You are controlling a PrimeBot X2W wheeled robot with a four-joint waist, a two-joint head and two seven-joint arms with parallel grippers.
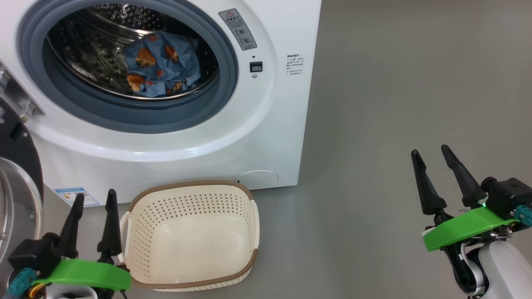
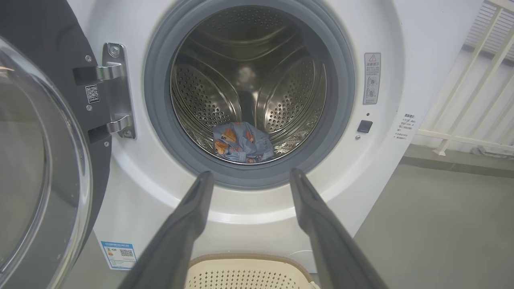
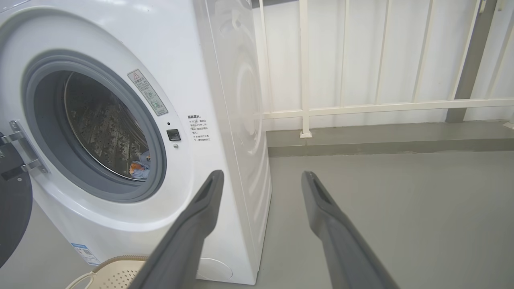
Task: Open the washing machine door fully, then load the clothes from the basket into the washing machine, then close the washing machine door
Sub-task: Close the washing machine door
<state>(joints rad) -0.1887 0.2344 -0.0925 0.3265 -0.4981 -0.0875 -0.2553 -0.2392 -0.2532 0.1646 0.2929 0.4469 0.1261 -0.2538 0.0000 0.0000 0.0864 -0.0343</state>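
While the left pincer and right pincer hang apart, empty, the door, once swung shut, could clip the basket.

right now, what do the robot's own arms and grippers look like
The left gripper and right gripper each have two long black tapering fingers rising from a bright green curved bracket, with a black boxy housing and a teal connector beside it. The right forearm is glossy white with dark cabling at its wrist.
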